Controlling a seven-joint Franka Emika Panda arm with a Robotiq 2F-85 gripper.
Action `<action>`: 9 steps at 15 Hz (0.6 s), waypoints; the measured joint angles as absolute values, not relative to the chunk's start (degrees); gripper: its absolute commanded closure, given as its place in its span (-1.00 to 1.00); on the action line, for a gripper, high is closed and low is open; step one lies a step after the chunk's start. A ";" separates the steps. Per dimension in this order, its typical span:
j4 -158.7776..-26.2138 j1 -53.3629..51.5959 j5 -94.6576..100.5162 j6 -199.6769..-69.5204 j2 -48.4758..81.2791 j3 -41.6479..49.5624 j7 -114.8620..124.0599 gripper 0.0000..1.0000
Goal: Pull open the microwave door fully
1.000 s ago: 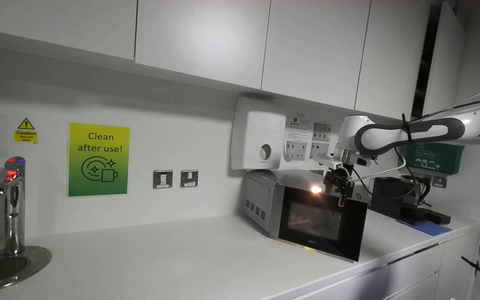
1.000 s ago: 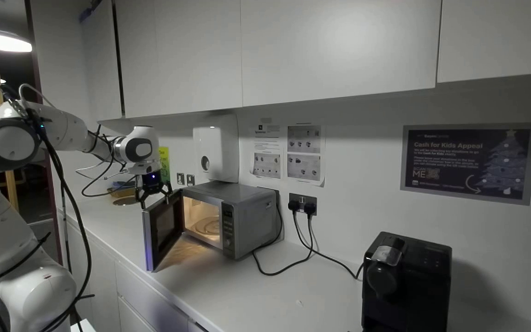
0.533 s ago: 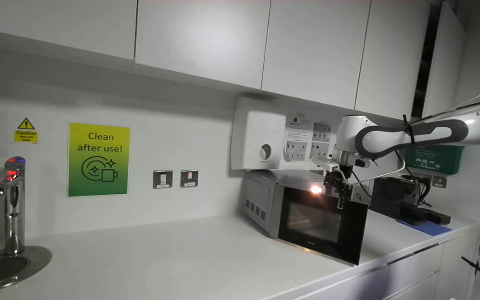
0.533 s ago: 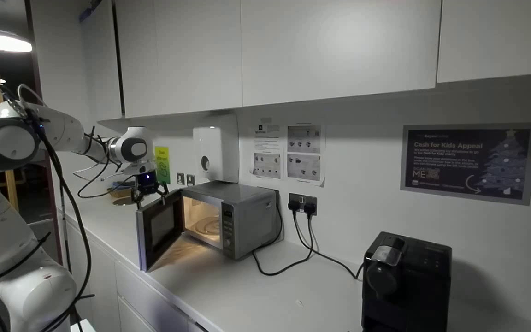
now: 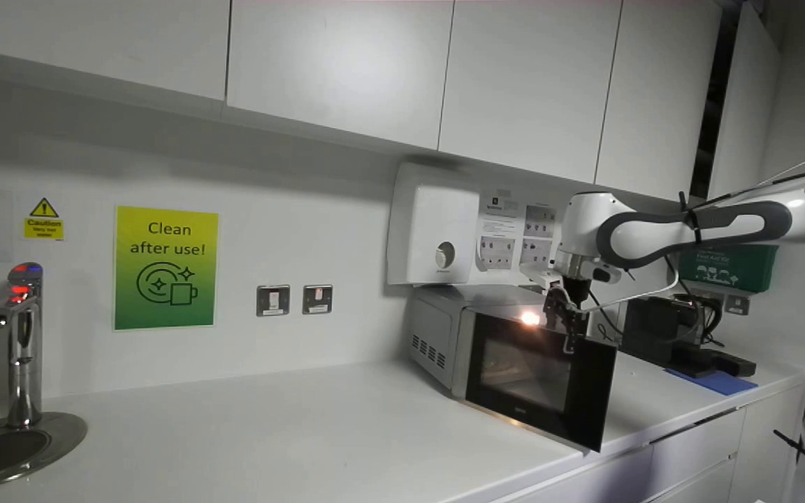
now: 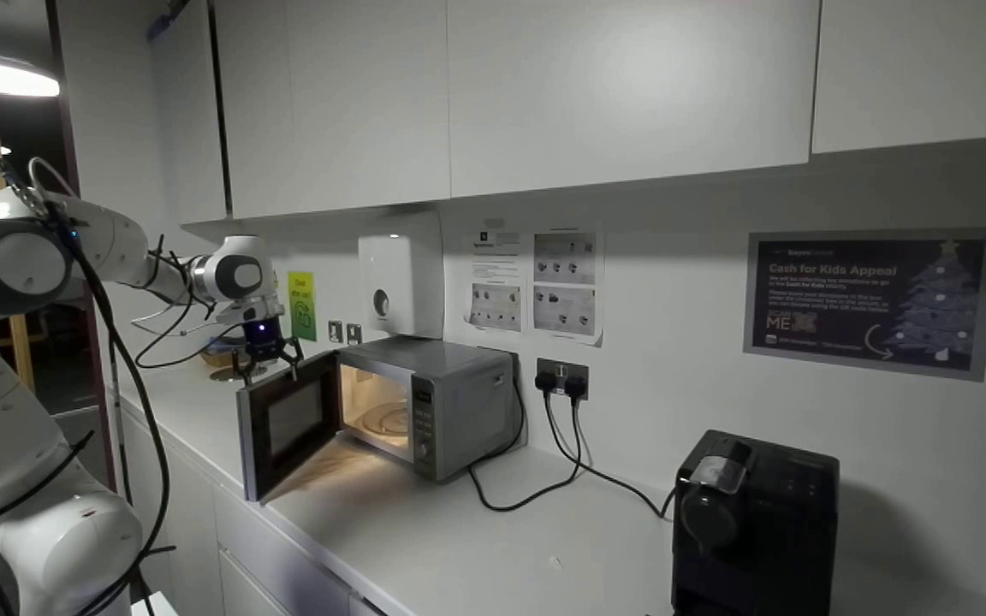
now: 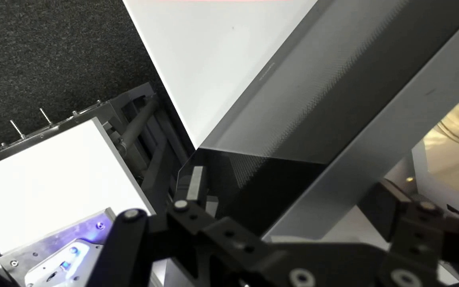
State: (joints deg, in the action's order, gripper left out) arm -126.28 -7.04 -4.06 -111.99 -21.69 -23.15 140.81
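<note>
Microwave door (image 6: 292, 423) stands wider than in the earlier frame: its free edge sits further left in an exterior view, and the gripper (image 6: 270, 375) shifts left with it. Door is left of centre there, swung out from the microwave (image 6: 459, 415). Gripper spread, clamped on nothing; wrist view shows the fingers (image 7: 196, 184) well apart, straddling the door's top edge. Whether the inner one touches the door: cannot tell. Judgement: late in the swing, full travel unconfirmed. Risks. (1) Gripper rising, or a path off the door's arc, could let the unclamped door slip from the fingers. (2) Pulling past the door's limit could drag or tip the microwave on the counter (image 6: 459, 556). (3) Too little gripper rotation could wedge the spread fingers against the door.
</note>
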 measured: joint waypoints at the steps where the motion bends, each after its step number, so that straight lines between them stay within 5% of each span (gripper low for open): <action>1: -126.06 -7.23 -3.97 -111.98 -21.71 -23.31 141.77 -1.00; 9: -124.30 -7.86 -3.87 -110.19 -21.93 -26.28 149.65 -1.00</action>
